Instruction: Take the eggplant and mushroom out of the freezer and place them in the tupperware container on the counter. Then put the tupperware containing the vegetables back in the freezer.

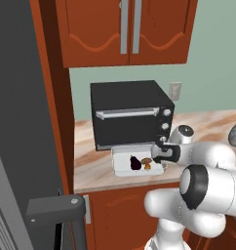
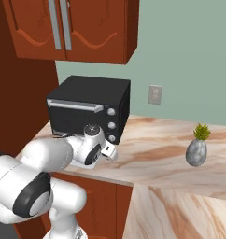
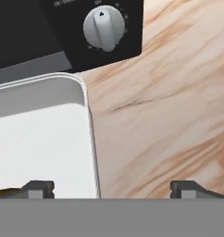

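eggplant (image 1: 135, 163) beside mushroom (image 1: 147, 162)

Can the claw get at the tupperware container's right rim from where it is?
Probably yes. The claw is open, straddling the tupperware container rim on the counter; eggplant and mushroom sit inside, clear of that edge.
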{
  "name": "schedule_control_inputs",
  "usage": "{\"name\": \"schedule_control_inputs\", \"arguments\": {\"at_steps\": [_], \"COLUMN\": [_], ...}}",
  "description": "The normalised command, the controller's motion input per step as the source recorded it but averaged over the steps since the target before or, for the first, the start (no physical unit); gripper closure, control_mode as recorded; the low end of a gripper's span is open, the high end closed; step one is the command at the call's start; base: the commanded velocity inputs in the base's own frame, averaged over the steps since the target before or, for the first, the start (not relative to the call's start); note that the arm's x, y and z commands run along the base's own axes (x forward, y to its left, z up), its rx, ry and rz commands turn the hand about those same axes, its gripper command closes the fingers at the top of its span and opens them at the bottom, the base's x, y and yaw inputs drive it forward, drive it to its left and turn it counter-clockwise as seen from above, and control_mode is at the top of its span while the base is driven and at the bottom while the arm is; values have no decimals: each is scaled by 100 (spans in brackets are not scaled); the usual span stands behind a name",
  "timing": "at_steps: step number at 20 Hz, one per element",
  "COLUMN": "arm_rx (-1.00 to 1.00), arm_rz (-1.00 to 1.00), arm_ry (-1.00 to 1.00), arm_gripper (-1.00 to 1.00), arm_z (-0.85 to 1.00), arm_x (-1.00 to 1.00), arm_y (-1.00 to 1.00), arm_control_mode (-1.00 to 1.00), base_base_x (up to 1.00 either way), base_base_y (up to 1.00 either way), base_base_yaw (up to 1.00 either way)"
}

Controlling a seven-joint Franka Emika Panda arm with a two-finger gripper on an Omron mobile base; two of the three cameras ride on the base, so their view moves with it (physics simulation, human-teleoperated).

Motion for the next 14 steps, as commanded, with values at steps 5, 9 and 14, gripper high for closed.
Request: {"name": "schedule_control_inputs", "arguments": {"at_steps": [5, 9, 14], "arm_rx": [1, 0, 0], "arm_rz": [0, 0, 0], "arm_ry": [4, 4, 4], "arm_gripper": [-100, -100, -100], "arm_z": [-29, -25, -19], "arm_x": [10, 14, 17], "arm_y": [9, 26, 13], "arm_control_mode": [-100, -100, -100], "base_base_x": [0, 0, 0], "base_base_y": [0, 0, 0], "base_base_yaw": [0, 0, 0]}}
